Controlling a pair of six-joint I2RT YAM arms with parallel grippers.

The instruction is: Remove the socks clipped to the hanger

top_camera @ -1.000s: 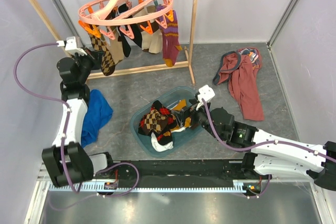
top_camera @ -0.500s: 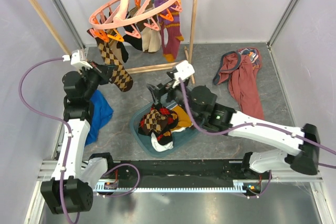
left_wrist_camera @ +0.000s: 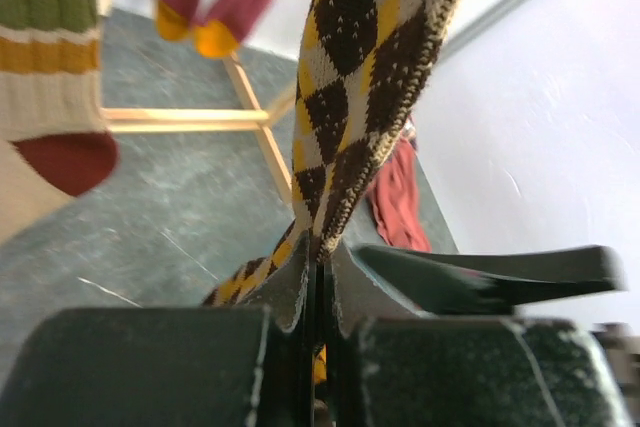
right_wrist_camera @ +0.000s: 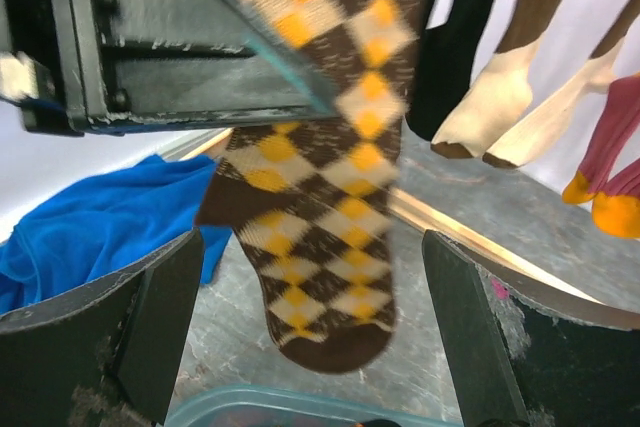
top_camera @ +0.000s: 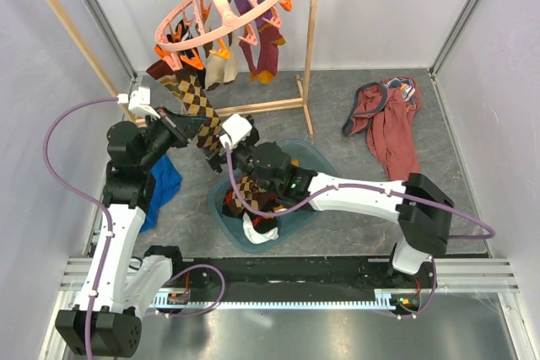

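The salmon-pink ring hanger [top_camera: 224, 6] hangs tilted from the rack rail, with several socks clipped under it. A brown-yellow argyle sock [top_camera: 196, 99] stretches down from its clip at a slant. My left gripper [top_camera: 186, 127] is shut on this sock's lower part; in the left wrist view the sock [left_wrist_camera: 360, 67] rises out of the closed gripper [left_wrist_camera: 320, 272]. My right gripper [top_camera: 218, 145] is open just beside the sock's toe. In the right wrist view the argyle sock [right_wrist_camera: 320, 237] hangs between and beyond the spread fingers [right_wrist_camera: 150, 327], untouched, with the gripper [right_wrist_camera: 320, 347] level with its toe.
A teal basin [top_camera: 217, 208] under my right arm holds several loose socks; its rim [right_wrist_camera: 300, 409] shows in the right wrist view. A blue cloth [top_camera: 164, 181] lies left, a maroon garment [top_camera: 390, 128] right. The wooden rack frame [top_camera: 309, 48] stands behind.
My left gripper has pulled the argyle sock down and to the right, tilting the hanger. My right arm has risen a little from above the basin and swung left to the sock's toe.
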